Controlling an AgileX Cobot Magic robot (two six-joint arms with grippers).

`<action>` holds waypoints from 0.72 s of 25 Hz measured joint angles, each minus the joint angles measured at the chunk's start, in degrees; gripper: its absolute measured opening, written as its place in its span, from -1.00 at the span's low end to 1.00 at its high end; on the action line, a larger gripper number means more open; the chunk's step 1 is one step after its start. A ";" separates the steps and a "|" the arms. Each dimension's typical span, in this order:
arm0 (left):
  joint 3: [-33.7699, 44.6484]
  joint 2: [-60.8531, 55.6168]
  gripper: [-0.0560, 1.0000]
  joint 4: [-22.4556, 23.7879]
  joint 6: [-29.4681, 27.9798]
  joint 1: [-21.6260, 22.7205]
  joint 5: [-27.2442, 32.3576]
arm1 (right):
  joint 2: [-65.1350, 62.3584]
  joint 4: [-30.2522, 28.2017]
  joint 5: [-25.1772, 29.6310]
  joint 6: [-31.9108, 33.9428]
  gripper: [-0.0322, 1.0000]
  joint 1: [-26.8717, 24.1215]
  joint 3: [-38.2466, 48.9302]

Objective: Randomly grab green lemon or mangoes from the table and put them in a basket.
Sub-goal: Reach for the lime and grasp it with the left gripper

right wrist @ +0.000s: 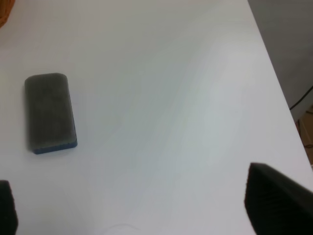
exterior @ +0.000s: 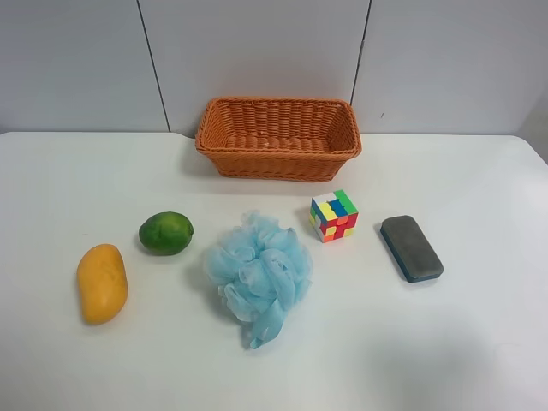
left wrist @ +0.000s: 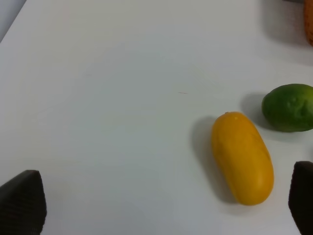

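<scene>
Holding nothing: left tool (left wrist: 161,200), right tool (right wrist: 142,205), both spread | white table (exterior: 479,342) | grey panelled wall (exterior: 257,51) behind basket (exterior: 274,161)

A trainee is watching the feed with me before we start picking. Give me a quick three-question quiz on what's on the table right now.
1. True or false: the basket holds no fruit yet.
2. Fill in: the left gripper, with the mango in its wrist view, is ___.
3. Which lies nearer the basket? A. the mango. B. the green lemon. C. Both touch it.
Key: 1 true; 2 open; 3 B.
</scene>
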 joint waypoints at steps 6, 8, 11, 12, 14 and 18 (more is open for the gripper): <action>0.00 0.00 0.99 0.00 0.00 0.00 0.00 | 0.00 0.00 0.00 0.00 0.84 0.00 0.00; 0.00 0.00 0.99 0.00 0.00 0.00 0.00 | 0.00 0.00 0.00 0.00 0.84 0.00 0.00; 0.00 0.00 0.99 0.00 0.00 0.00 0.00 | 0.00 0.00 0.00 0.00 0.84 0.00 0.00; 0.00 0.00 0.99 0.00 0.00 0.00 0.00 | 0.00 0.00 0.00 0.00 0.84 0.00 0.00; 0.00 0.00 0.99 0.00 0.00 0.00 0.00 | 0.00 0.00 0.00 0.00 0.84 0.00 0.00; 0.00 0.00 0.99 0.00 0.00 0.00 0.00 | 0.00 0.00 0.00 0.00 0.84 0.00 0.00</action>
